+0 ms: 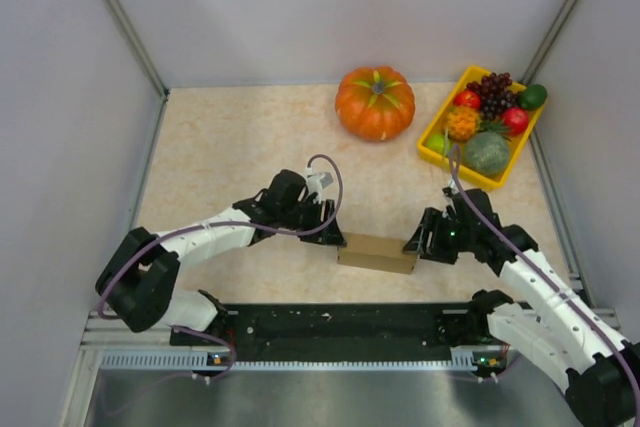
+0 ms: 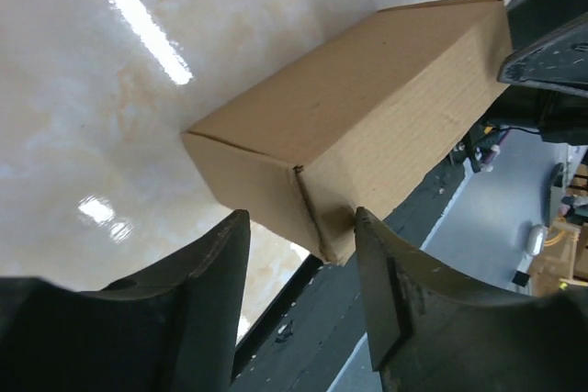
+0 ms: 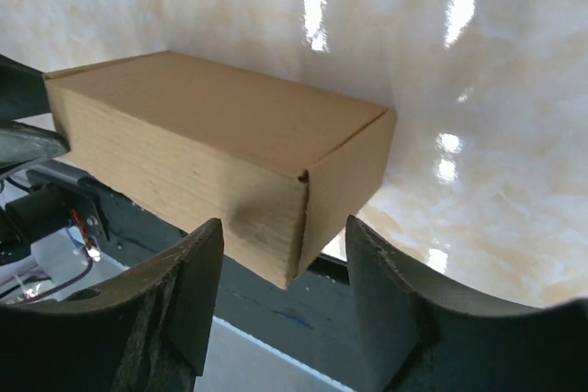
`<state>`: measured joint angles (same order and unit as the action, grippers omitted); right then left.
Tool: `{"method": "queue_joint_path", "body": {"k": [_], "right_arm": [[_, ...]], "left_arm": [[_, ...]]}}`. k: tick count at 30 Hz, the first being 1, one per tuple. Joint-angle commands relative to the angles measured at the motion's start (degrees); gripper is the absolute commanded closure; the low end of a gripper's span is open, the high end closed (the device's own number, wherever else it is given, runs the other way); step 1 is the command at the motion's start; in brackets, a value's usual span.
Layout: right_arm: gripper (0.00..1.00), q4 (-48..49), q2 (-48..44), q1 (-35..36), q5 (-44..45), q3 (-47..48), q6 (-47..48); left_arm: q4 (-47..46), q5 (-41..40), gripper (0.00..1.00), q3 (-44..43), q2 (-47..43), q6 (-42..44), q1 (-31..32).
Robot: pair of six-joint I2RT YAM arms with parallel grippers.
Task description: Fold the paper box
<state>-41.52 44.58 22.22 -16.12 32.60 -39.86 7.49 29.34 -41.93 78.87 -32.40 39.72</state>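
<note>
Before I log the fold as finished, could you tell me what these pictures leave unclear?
- Box underside: hidden in every view, since it faces down.
- Box ends, top view: partly covered by the left gripper and right gripper.

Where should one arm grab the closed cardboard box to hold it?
Probably a short end of the paper box, coming in along its long axis, as the right gripper is lined up. It is closed and held up off the table between the two grippers, and its ends look narrow enough for open jaws.
</note>
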Motion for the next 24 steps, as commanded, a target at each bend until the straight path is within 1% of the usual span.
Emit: {"method": "queue_joint_path", "body": {"k": [1, 2, 4, 5, 6, 8, 11, 12, 13, 14, 15, 16, 17, 19, 20, 21, 22, 23, 24], "right_arm": [[0.48, 7.9, -0.4, -0.5, -5.3, -1.0, 4.1], [0.51, 9.7, -0.5, -0.3, -7.5, -1.5, 3.9], [0.55, 14.2, -1.1, -0.3, -9.0, -2.5, 3.4], [0.61, 15.2, -1.1, -0.2, -9.5, -2.5, 3.2], [0.63, 16.4, -1.0, 0.2, -10.2, -2.3, 2.9], [0.71, 18.9, -0.7, 1.3, -9.5, -1.8, 2.5], [0.75, 22.1, 1.7, 5.3, -5.4, 0.8, 2.5], [0.76, 22.6, 2.6, 8.3, -3.9, 3.4, 3.7], [0.76, 23.1, 4.5, 9.8, -2.0, 4.8, 4.6], [0.77, 23.8, 5.5, 11.0, 2.4, 6.3, 5.7], [0.77, 24.8, 6.5, 12.2, 4.3, 8.5, 7.8], [0.77, 26.1, 7.4, 13.6, 5.8, 9.1, 8.9], [0.77, 29.7, 9.4, 13.9, 7.8, 9.1, 9.7], [0.76, 32.3, 11.2, 15.0, 8.4, 8.3, 10.9], [0.75, 33.6, 12.6, 16.0, 10.8, 7.7, 11.5], [0.72, 36.0, 12.9, 17.1, 12.8, 5.5, 12.0], [0.65, 37.5, 13.3, 18.0, 13.9, 3.7, 11.6], [0.61, 38.8, 13.8, 18.2, 13.8, 2.0, 10.9], [0.56, 37.9, 14.6, 18.2, 13.9, -0.5, 8.8]], "left_arm": [[-7.0, 5.5, 0.49, -2.1, 1.3, -1.3, 0.2], [-7.0, 6.2, 0.50, -2.4, 1.6, -1.0, 0.2], [-7.0, 6.9, 0.53, -3.0, 2.2, -0.7, 0.5], [-7.0, 7.5, 0.55, -3.7, 2.3, -0.7, 0.6], [-7.0, 8.0, 0.58, -4.2, 2.4, -0.7, 0.8], [-5.3, 7.1, 0.60, -6.1, 1.6, 0.0, 1.2], [-2.1, 5.4, 0.63, -9.6, -0.3, 1.3, 1.4], [-1.2, 4.2, 0.64, -10.6, -1.0, 2.2, 1.8], [0.2, 0.1, 0.65, -11.7, -1.8, 3.2, 2.0], [1.6, -2.2, 0.65, -13.3, -3.5, 5.4, 2.4], [2.6, -4.4, 0.65, -13.7, -4.4, 6.3, 2.8], [2.7, -8.8, 0.65, -13.6, -5.4, 7.2, 3.1], [2.2, -10.4, 0.65, -12.2, -7.2, 8.1, 3.1], [-1.4, -13.1, 0.65, -9.2, -8.6, 8.7, 3.2], [-2.7, -14.9, 0.65, -5.3, -9.6, 8.5, 3.2], [-3.8, -15.6, 0.63, -3.3, -9.9, 8.2, 3.1], [-4.8, -16.3, 0.61, -1.2, -10.7, 7.9, 3.3], [-4.8, -19.8, 0.58, 3.0, -11.4, 7.2, 3.6], [-4.8, -21.8, 0.48, 5.3, -12.4, 7.0, 4.6]]}}
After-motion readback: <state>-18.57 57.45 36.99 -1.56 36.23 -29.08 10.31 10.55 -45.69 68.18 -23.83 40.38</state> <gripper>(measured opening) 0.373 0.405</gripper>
